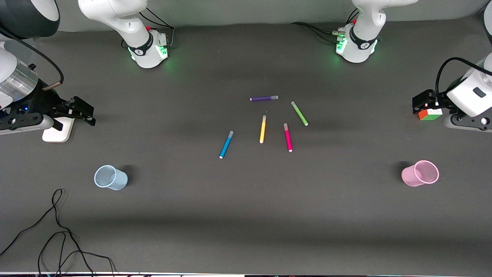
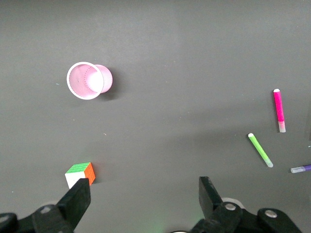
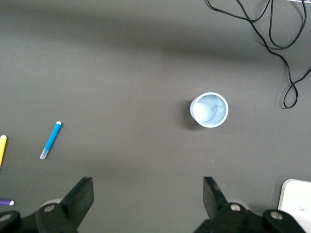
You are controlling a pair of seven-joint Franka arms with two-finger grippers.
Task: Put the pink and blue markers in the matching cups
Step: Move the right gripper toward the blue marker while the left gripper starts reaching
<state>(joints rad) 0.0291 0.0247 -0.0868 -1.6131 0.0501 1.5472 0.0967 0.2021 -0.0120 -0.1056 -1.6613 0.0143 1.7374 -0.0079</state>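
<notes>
Nearest the front camera stand the two small translucent plastic tumblers, both upright and empty: the pale blue cup point(image 1: 110, 177) toward the right arm's end of the table and the pink cup point(image 1: 420, 173) toward the left arm's end. Farther from the camera, in the middle of the dark grey table point(image 1: 246, 215), lie the felt-tip pens: the bright blue marker with a pale blue cap point(image 1: 226, 144), then the yellow marker point(image 1: 263, 129) beside it, the magenta-pink marker point(image 1: 288, 137), the green marker point(image 1: 299, 113), and the purple marker point(image 1: 264, 98) farthest of all. None touches another. The right gripper point(image 1: 77, 110) hangs spread wide and empty over a white flat block point(image 1: 58, 130) at its end; the left gripper point(image 1: 424, 103), likewise parted and holding nothing, hovers over a small multicoloured puzzle cube point(image 1: 430, 114). Nothing is placed yet, so the first step is a pick. Each arm would best take the marker nearer its own cup, turning the wrist so the fingers close across the thin barrel near its middle, and lowering squarely so the neighbouring yellow pen is not nudged.
</notes>
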